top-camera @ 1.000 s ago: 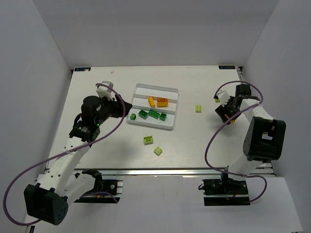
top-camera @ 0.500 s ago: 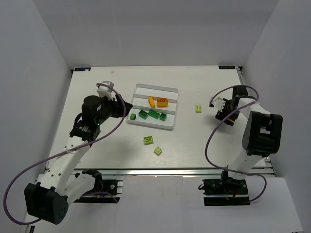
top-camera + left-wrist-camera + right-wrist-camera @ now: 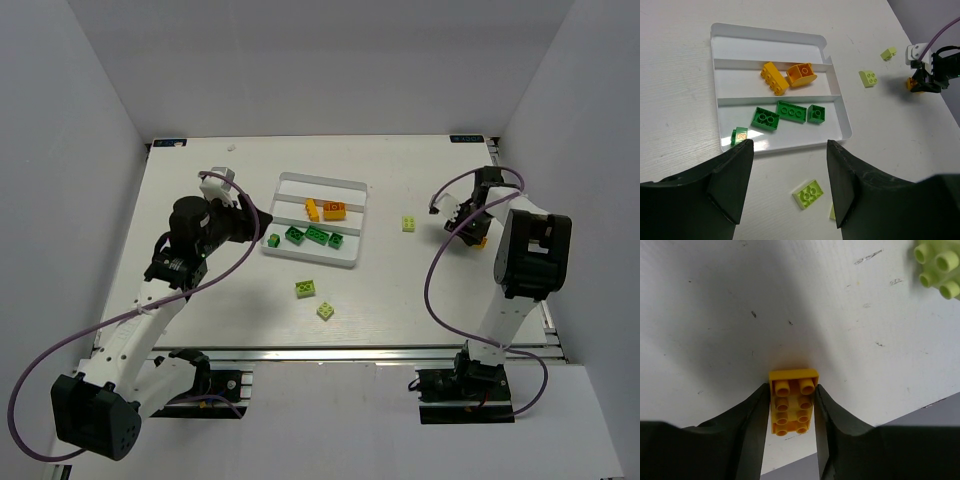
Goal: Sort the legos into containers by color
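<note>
The white tray [image 3: 355, 188] has three long compartments. The middle one holds two orange legos [image 3: 335, 209]; the near one holds several dark green legos [image 3: 317, 237]; the far one holds nothing. The tray also shows in the left wrist view [image 3: 840, 127]. Pale yellow-green legos lie on the table in front of the tray [image 3: 305, 288], [image 3: 326, 311] and to its right [image 3: 410, 223]. My left gripper [image 3: 790, 150] is open and empty, above the tray's near left corner [image 3: 255, 225]. My right gripper [image 3: 791, 390] is shut on an orange lego [image 3: 792, 407] resting on the table at the far right [image 3: 483, 241].
The table's right edge [image 3: 920, 415] runs just below the orange lego in the right wrist view. A pale lego [image 3: 937, 262] lies near that gripper. One pale lego [image 3: 809, 193] lies between my left fingers [image 3: 735, 175] in the left wrist view.
My right wrist has swung toward the back left and turned over the orange lego, with its fingers now against the brick's sides. The left arm and the other legos have not moved.
</note>
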`<control>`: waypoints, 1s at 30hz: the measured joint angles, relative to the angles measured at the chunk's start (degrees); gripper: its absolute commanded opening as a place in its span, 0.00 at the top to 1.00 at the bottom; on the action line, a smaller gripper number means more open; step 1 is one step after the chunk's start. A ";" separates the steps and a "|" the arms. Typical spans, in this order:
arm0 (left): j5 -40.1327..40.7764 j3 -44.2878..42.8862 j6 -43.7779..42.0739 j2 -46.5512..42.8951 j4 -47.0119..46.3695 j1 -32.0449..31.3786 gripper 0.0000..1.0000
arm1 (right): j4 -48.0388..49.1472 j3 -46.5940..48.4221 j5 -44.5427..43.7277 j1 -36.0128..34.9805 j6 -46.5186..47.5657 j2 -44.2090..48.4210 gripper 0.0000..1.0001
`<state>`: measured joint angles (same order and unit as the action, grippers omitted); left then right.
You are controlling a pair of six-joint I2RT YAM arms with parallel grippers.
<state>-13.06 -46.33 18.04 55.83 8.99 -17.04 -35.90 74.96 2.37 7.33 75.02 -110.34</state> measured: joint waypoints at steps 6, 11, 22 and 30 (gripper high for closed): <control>-0.02 0.00 0.00 0.00 0.00 0.07 0.30 | -2.54 0.28 2.80 -1.29 -1.88 0.44 1.00; -0.22 0.00 0.00 0.00 -0.04 0.07 0.30 | -5.86 1.07 11.21 -9.25 -8.28 4.07 1.00; -0.17 1.07 -0.63 -0.85 -0.61 0.07 0.30 | 2.82 21.29 19.23 -32.65 -30.88 3.52 1.00; 0.42 1.46 -1.53 -1.31 -0.92 0.07 0.30 | 8.87 35.26 13.49 -36.98 -38.53 -13.88 0.93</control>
<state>-12.64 -44.86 16.51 54.52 8.08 -16.97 -27.03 110.21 15.86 -29.65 36.49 -124.22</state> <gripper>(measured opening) 0.699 0.420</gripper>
